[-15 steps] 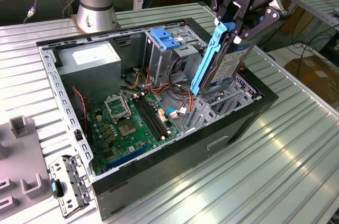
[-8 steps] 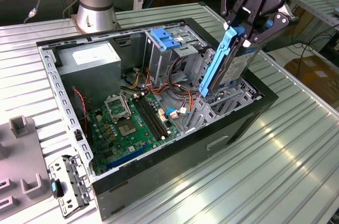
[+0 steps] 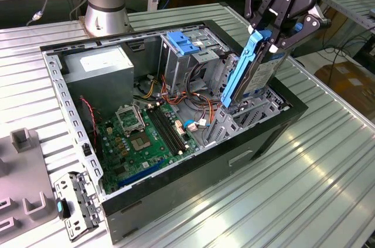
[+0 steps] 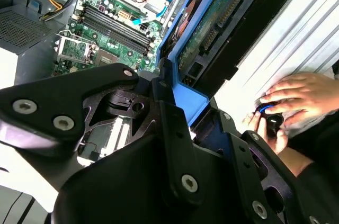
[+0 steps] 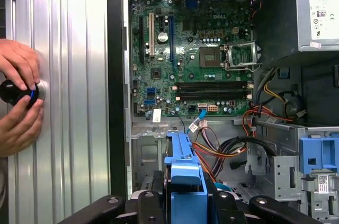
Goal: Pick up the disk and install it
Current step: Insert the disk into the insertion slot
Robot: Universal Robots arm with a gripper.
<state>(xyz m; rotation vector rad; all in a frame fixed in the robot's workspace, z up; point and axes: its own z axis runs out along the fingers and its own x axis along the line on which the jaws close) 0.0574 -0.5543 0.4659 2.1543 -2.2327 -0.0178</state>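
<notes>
Pinching the disk (image 3: 258, 78) on edge over the open computer case (image 3: 193, 177), the gripper (image 3: 271, 37) hangs above a ribbed metal table (image 3: 293, 201).

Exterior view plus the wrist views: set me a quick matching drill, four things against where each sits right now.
1. disk
2. motherboard
3. perforated bracket
4. person's hands

A. lying outside the case, at the exterior view's left
B. green, flat on the case floor
C. on a dark knob on the table
D. clamped in the fingers, tilted, lower end in the case

Pairs: 1-D, 2-B, 3-A, 4-C.
</notes>
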